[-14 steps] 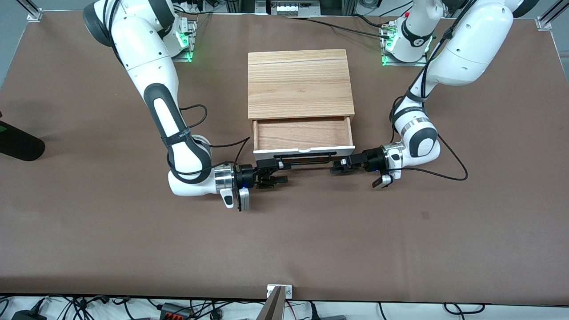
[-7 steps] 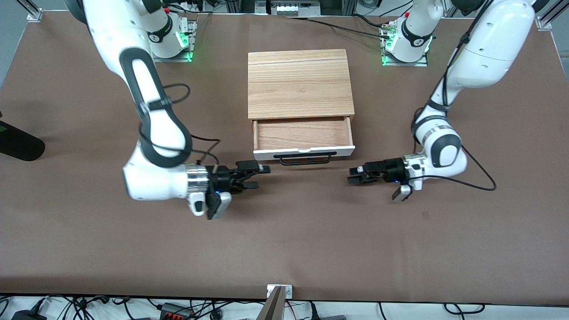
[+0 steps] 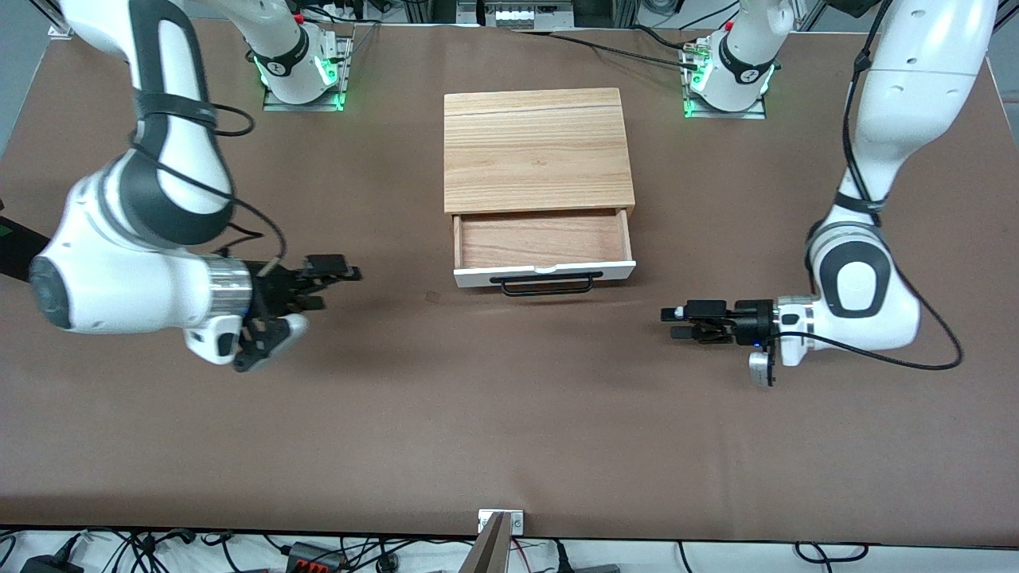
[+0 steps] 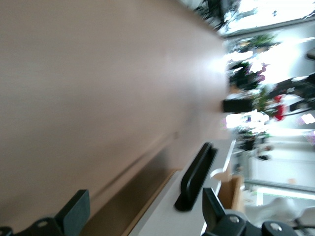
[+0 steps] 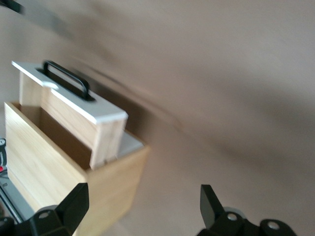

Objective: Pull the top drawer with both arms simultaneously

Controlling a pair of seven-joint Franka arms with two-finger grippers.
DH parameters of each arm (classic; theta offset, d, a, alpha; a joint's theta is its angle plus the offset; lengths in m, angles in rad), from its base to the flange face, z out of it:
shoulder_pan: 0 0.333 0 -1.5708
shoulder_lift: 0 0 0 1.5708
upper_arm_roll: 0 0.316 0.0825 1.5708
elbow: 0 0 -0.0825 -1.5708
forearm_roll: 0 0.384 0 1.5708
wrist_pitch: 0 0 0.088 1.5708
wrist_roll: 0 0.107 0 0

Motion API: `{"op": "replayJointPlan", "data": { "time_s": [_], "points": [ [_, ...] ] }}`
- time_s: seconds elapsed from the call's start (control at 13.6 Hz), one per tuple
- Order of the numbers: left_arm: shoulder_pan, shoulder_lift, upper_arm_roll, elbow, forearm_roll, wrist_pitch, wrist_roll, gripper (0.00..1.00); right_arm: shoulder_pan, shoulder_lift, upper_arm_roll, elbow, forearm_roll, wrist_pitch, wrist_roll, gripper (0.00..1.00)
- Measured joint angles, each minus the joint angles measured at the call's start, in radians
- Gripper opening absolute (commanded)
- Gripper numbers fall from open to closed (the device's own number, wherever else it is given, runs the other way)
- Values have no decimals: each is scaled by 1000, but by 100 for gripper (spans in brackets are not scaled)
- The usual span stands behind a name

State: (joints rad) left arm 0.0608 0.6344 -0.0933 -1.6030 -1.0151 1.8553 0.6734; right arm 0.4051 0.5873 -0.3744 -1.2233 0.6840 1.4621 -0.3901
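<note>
The top drawer [image 3: 544,239] stands pulled out of the light-wood cabinet [image 3: 538,147], showing its reddish-brown inside, its white front panel [image 3: 544,274] and its black bar handle [image 3: 546,285]. My right gripper [image 3: 334,288] hangs open and empty over the table, off toward the right arm's end from the drawer. My left gripper [image 3: 670,325] is open and empty too, over the table toward the left arm's end. In the left wrist view the handle [image 4: 197,174] lies past my open left gripper [image 4: 142,211]. The right wrist view shows the drawer [image 5: 74,101] ahead of my open right gripper [image 5: 142,201].
A black object [image 3: 12,247] pokes in at the table edge at the right arm's end. Both arm bases [image 3: 302,76] [image 3: 728,79] stand beside the cabinet's back. A camera mount [image 3: 500,525] sits at the table edge nearest the front camera.
Both grippers were at the ends of the handle and have drawn away sideways, each toward its own arm's end of the table. The drawer stays pulled out as before.
</note>
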Motion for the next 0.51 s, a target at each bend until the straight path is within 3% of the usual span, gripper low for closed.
{"op": "replayJointPlan", "data": {
  "time_s": [0.22,0.51],
  "points": [
    [1,-83,2,30,258,-10,-165,100,-2,-6,-97,-1,-1,-61,70,100],
    [9,-184,21,44,617,-60,-254,100,14,-6,-100,0,-8,-31,312,100]
  ]
}}
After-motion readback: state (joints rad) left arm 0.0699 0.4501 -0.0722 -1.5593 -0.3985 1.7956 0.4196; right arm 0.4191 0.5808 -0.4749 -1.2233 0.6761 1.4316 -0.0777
